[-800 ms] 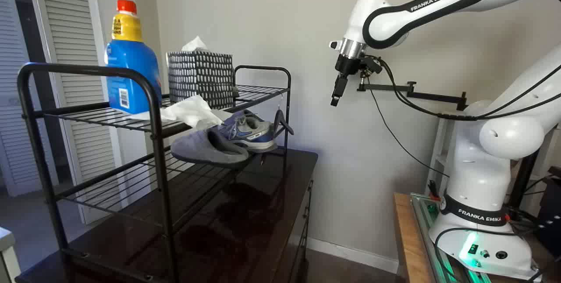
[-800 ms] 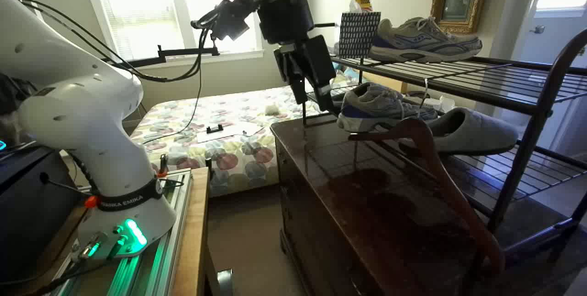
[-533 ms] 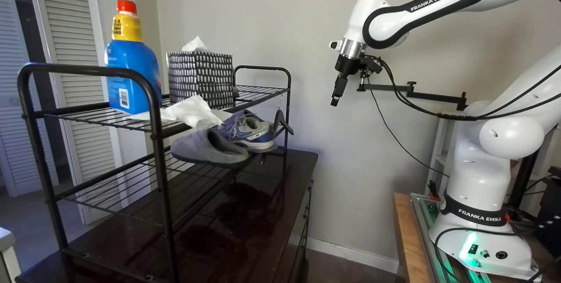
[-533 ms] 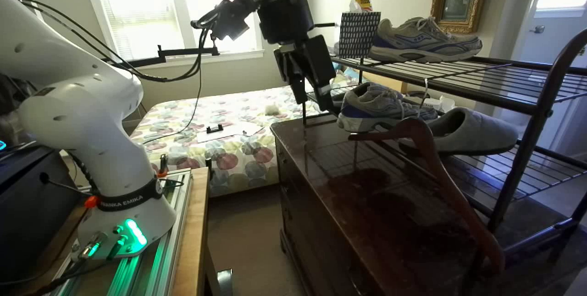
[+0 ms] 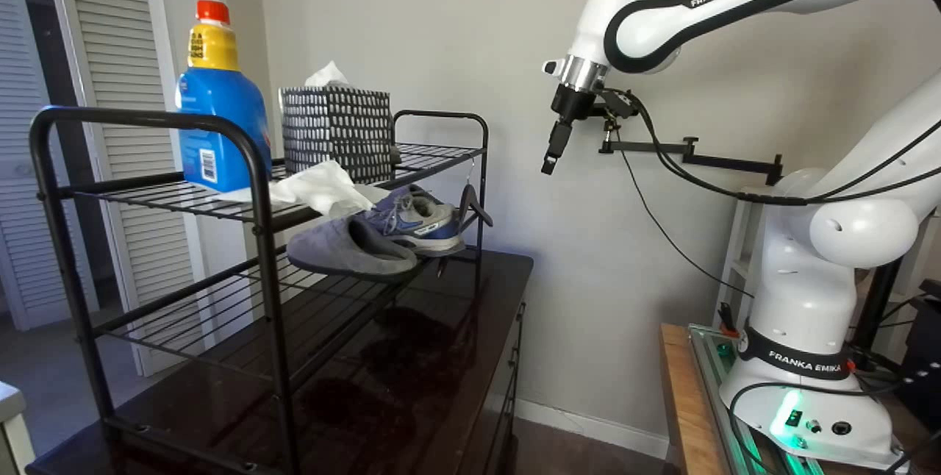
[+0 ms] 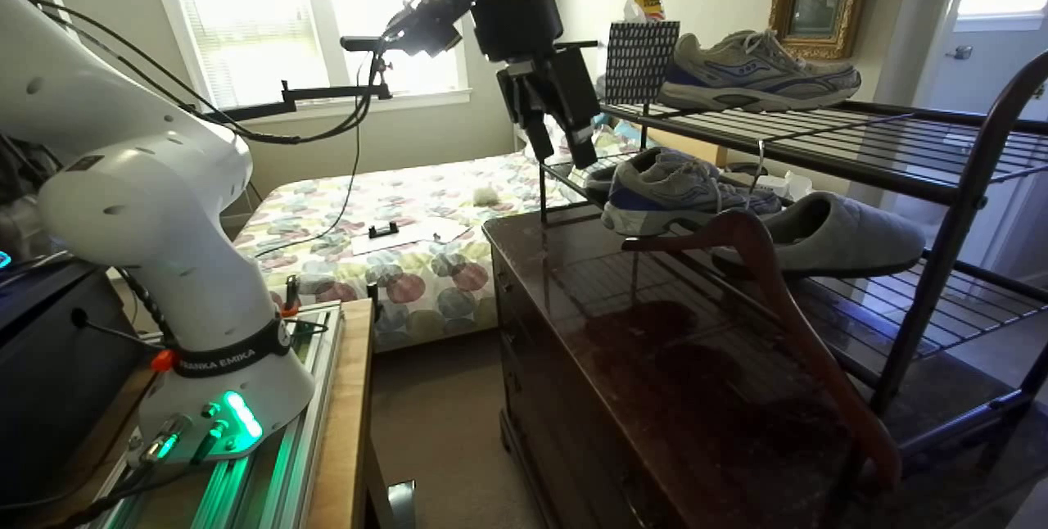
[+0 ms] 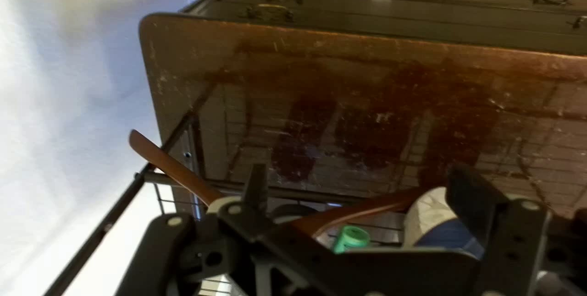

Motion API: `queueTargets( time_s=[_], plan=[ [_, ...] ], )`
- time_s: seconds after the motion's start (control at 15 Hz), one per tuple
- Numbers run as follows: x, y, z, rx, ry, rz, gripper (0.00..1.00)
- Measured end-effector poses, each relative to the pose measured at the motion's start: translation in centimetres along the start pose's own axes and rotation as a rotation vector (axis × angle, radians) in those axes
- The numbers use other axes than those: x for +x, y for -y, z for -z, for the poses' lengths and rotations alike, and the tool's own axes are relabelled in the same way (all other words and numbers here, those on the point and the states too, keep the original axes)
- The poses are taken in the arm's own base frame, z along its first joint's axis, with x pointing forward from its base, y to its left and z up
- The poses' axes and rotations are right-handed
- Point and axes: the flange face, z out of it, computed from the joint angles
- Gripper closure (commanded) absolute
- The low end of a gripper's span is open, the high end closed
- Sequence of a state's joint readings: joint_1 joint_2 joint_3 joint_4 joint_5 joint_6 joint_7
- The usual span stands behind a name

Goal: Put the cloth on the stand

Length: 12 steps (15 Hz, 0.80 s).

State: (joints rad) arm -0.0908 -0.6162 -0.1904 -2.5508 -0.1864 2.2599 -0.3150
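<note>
A white crumpled cloth, possibly tissue, [image 5: 323, 187] lies on the top shelf of the black wire stand [image 5: 273, 313], drooping over its edge beside the tissue box. The cloth does not show in the other views. The stand also shows in an exterior view [image 6: 929, 300] and in the wrist view [image 7: 98, 236]. My gripper [image 5: 549, 164] is in the air beside the stand's end, away from the cloth. In an exterior view the gripper [image 6: 563, 155] has its fingers apart. In the wrist view the gripper [image 7: 362, 186] is open with nothing between its fingers.
A spray bottle [image 5: 220, 122], tissue box [image 5: 338, 129] and sneaker [image 6: 761, 74] stand on the top shelf. A sneaker [image 6: 663, 193] and slipper [image 6: 843, 234] sit below. A wooden hanger [image 6: 786, 308] hangs from the stand. The stand rests on a dark dresser [image 6: 589, 291].
My gripper has risen a little and shifted slightly toward the stand. Its fingers stay open. The cloth and the stand have not moved.
</note>
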Motion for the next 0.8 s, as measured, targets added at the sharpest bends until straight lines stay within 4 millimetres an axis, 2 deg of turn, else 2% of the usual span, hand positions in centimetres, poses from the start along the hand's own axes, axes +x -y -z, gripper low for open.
queueTargets(
  time_s=[0.27, 0.4, 0.6, 0.8],
  plan=[
    [4.1, 6.6, 2.2, 0.115, -0.080, 0.069, 0.00],
    [6.2, 9.2, 3.3, 0.164, -0.113, 0.104, 0.00],
    [9.9, 11.7, 4.1, 0.204, -0.176, 0.131, 0.00],
    [13.7, 14.0, 3.9, 0.242, -0.217, 0.147, 0.00]
  ],
)
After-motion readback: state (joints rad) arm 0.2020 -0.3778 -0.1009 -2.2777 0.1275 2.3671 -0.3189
